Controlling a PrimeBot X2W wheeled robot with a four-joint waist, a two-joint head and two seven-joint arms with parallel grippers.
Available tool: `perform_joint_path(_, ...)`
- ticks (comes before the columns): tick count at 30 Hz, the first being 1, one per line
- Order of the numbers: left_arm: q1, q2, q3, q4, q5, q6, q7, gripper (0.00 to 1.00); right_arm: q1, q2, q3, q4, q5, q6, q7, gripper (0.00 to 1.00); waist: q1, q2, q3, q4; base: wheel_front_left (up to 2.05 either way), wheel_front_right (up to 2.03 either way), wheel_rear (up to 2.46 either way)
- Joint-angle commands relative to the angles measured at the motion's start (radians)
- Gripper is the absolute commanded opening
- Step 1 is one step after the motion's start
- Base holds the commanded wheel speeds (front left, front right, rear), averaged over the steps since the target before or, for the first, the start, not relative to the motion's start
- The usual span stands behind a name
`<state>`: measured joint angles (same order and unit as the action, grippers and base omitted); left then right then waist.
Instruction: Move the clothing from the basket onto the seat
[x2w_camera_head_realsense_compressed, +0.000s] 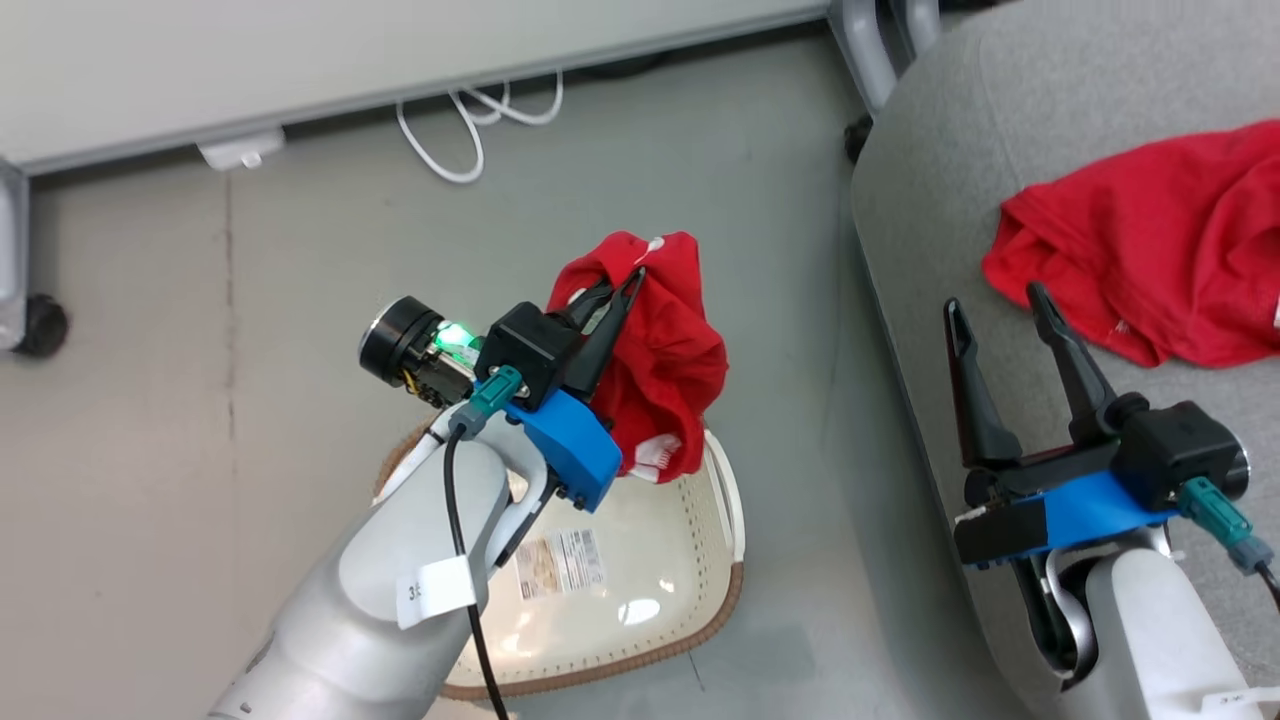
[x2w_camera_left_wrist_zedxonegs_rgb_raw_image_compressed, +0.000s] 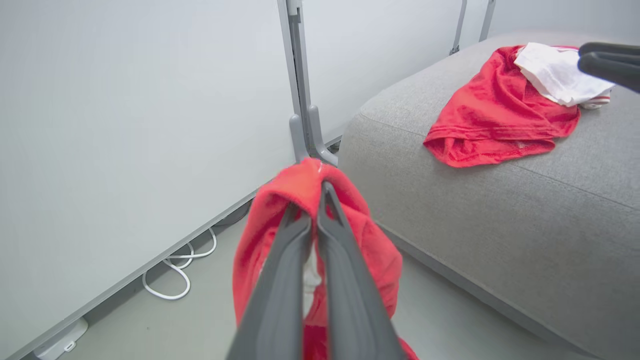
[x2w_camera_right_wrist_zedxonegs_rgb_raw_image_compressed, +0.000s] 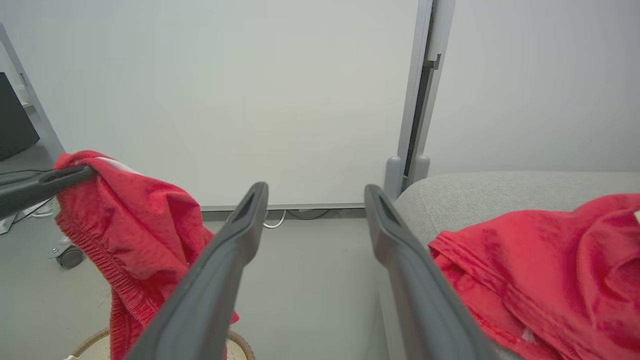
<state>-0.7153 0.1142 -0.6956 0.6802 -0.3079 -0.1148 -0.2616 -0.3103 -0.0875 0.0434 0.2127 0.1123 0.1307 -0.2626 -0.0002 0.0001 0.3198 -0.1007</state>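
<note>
My left gripper (x2w_camera_head_realsense_compressed: 622, 283) is shut on a red garment (x2w_camera_head_realsense_compressed: 660, 360) of the clothing, which hangs above the cream basket (x2w_camera_head_realsense_compressed: 640, 590). In the left wrist view the same garment (x2w_camera_left_wrist_zedxonegs_rgb_raw_image_compressed: 370, 240) drapes over my closed left gripper (x2w_camera_left_wrist_zedxonegs_rgb_raw_image_compressed: 315, 197). In the right wrist view it (x2w_camera_right_wrist_zedxonegs_rgb_raw_image_compressed: 140, 220) hangs at left from the other arm's fingers. A second red garment (x2w_camera_head_realsense_compressed: 1150, 260) lies on the grey seat (x2w_camera_head_realsense_compressed: 930, 180); it (x2w_camera_left_wrist_zedxonegs_rgb_raw_image_compressed: 495, 110) also shows with a white patch on the seat (x2w_camera_left_wrist_zedxonegs_rgb_raw_image_compressed: 500, 220). My right gripper (x2w_camera_head_realsense_compressed: 995, 305) is open and empty over the seat's edge, near that garment (x2w_camera_right_wrist_zedxonegs_rgb_raw_image_compressed: 540, 270). Its fingers frame bare floor and the white wall in the right wrist view.
A white wall panel with a grey post (x2w_camera_left_wrist_zedxonegs_rgb_raw_image_compressed: 300, 100) runs behind the seat. A white cable (x2w_camera_head_realsense_compressed: 470, 130) loops on the floor along the wall. A caster wheel (x2w_camera_head_realsense_compressed: 40, 325) stands at the far left. Bare grey floor (x2w_camera_head_realsense_compressed: 780, 250) lies between basket and seat.
</note>
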Motion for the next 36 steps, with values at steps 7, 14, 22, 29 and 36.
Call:
perform_joint_path(7,0.022,-0.025,0.011,-0.049,0.016,-0.011,-0.005,0.0,0.064,-0.006,0.0,0.02,0.008,0.0,-0.003,1.0,0.0002,-0.0001,-0.151,0.022,0.0,0.0,0.0)
perform_joint_path(14,0.019,-0.041,-0.001,-0.076,0.012,-0.017,-0.005,0.0,0.105,-0.001,0.002,0.032,0.013,0.0,-0.003,1.0,0.0002,-0.0001,-0.22,0.029,0.0,0.0,0.0)
perform_joint_path(22,0.016,-0.048,-0.016,-0.089,0.007,-0.018,-0.005,0.0,0.136,0.005,0.003,0.031,0.015,0.0,-0.003,1.0,0.0002,-0.0001,-0.249,0.032,0.0,0.0,0.0)
perform_joint_path(29,0.01,-0.05,-0.026,-0.095,0.005,-0.016,-0.005,0.0,0.122,0.0,0.033,0.027,0.013,0.0,-0.003,1.0,0.0002,-0.0001,-0.249,0.038,0.0,0.0,0.0)
perform_joint_path(36,-0.005,-0.051,-0.037,-0.1,0.005,-0.016,-0.005,0.0,0.071,-0.019,0.119,0.041,0.02,0.0,-0.003,1.0,0.0002,-0.0001,-0.237,0.046,0.0,0.0,0.0)
